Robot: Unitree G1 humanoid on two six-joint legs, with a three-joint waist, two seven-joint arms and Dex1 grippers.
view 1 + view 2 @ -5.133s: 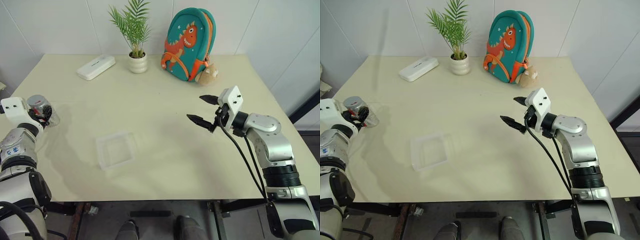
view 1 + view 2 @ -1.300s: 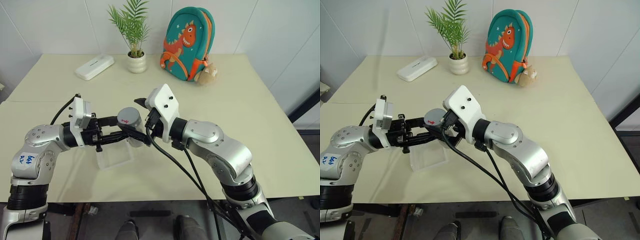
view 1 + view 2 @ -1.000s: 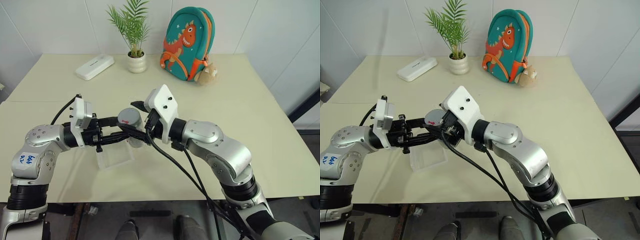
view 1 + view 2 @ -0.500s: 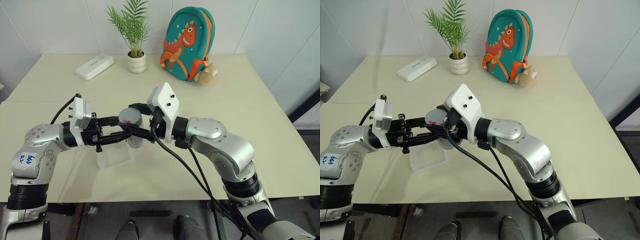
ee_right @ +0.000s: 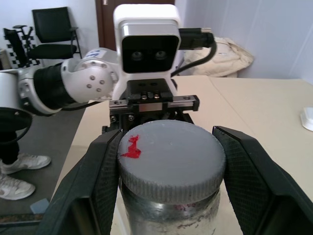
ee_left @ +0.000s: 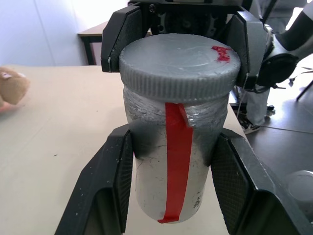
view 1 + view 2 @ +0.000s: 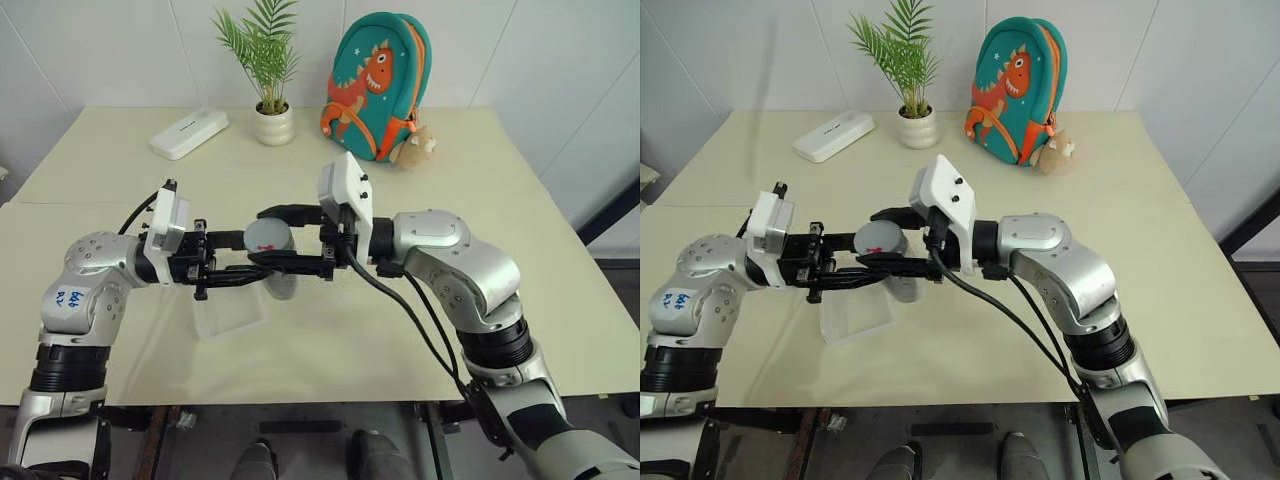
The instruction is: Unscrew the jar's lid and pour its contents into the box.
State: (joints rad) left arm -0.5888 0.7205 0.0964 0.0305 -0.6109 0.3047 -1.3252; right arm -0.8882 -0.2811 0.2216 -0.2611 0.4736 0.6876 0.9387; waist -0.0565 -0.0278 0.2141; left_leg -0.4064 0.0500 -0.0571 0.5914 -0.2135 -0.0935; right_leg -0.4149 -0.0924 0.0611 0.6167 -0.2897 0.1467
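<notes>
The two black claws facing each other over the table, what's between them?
The jar, held above the box: the left gripper clamps its body, the right gripper clamps the grey lid, as both wrist views show.

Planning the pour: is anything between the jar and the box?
Nothing visible. The jar, lid on, is held above the box's right edge. The left gripper grips its body, the right gripper its lid.

Both arms reach level toward each other at frame centre, the left gripper (image 7: 262, 272) clamped on the jar (image 6: 171, 166) body, the right gripper (image 7: 268, 238) clamped on the lid (image 5: 168, 156).
</notes>
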